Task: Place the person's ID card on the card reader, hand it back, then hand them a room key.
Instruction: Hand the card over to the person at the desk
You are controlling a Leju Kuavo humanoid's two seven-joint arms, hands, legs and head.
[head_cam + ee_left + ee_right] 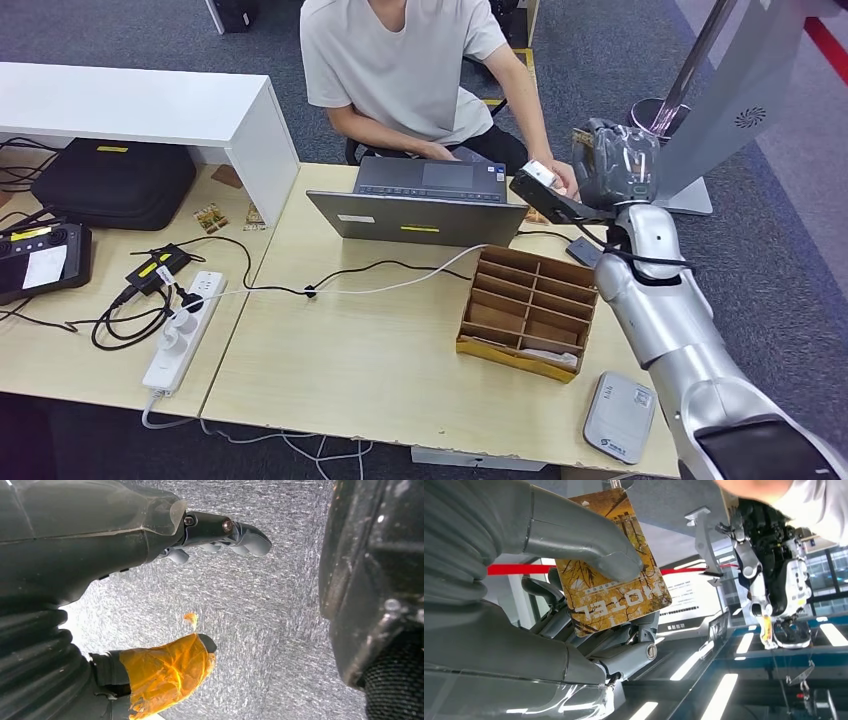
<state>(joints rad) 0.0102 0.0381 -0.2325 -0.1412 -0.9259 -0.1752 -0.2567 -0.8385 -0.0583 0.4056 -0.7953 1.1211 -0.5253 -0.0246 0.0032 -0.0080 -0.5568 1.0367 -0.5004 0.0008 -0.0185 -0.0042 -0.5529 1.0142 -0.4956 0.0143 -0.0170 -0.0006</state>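
Observation:
My right hand (pixel 615 160) is raised over the table's far right corner and pinches the room key (pixel 611 575), a yellow card printed HOTEL, between thumb (pixel 589 545) and fingers. A sliver of the key (pixel 583 137) shows at the top of the hand. The seated person (pixel 400 60) has a hand (pixel 562 180) just left of mine, close to the dark wrist mount. The grey card reader (pixel 620 415) lies at the table's near right corner with nothing on it. My left hand (pixel 100 540) hangs over grey carpet, fingers apart and holding nothing.
A cardboard divider box (pixel 530 310) stands between the reader and an open laptop (pixel 420 205). A white cable (pixel 400 285) crosses the table to a power strip (pixel 185 330). At the left are a black bag (pixel 115 180) and a white shelf (pixel 150 105).

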